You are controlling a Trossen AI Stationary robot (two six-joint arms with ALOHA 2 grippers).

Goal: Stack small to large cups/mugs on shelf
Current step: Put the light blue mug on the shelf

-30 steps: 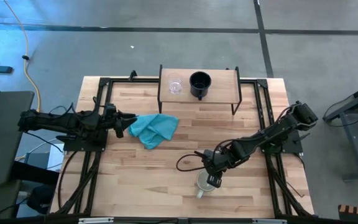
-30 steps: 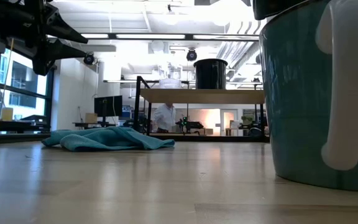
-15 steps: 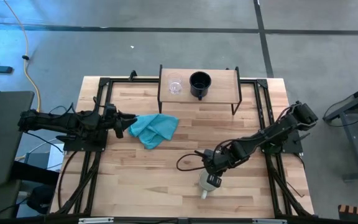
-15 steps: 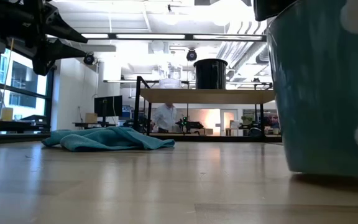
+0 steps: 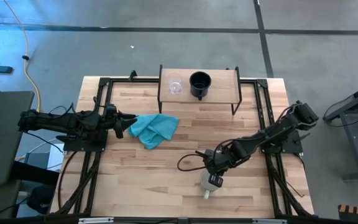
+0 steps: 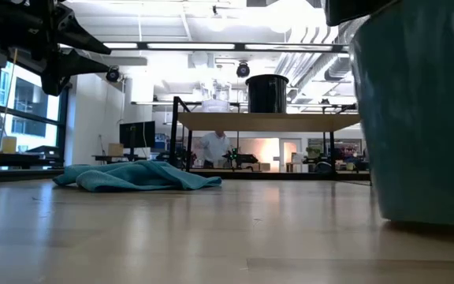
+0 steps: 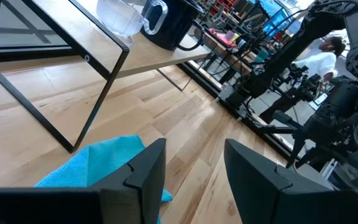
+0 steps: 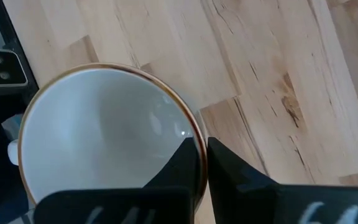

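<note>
A large mug, white inside with a brown rim (image 8: 104,143) and teal outside (image 6: 424,118), stands near the table's front right (image 5: 211,183), its white handle (image 5: 206,194) toward the near edge. My right gripper (image 5: 212,178) is over it, shut on its rim. The clear glass cup (image 5: 175,85) and the black mug (image 5: 199,82) stand side by side on the shelf (image 5: 225,81) at the table's far edge. My left gripper (image 5: 122,122) waits open at the left, beside a teal cloth (image 5: 154,129). My right gripper pinches the mug's rim (image 8: 188,127) on the side away from the handle, one finger (image 8: 179,165) inside the mug and the other (image 8: 235,168) outside. The fingers come from above, pointing down. The mug is upright, its base at the tabletop.
The crumpled teal cloth lies on the table left of centre, between my left gripper and the shelf. Black frame rails run along the table's left and right edges. Bare wood stretches from the mug to the shelf's thin black legs (image 7: 98,106).
My right gripper has shut on the mug's rim. The mug has slid a little toward the table's right edge and turned, so its handle has swung out of the low view.
</note>
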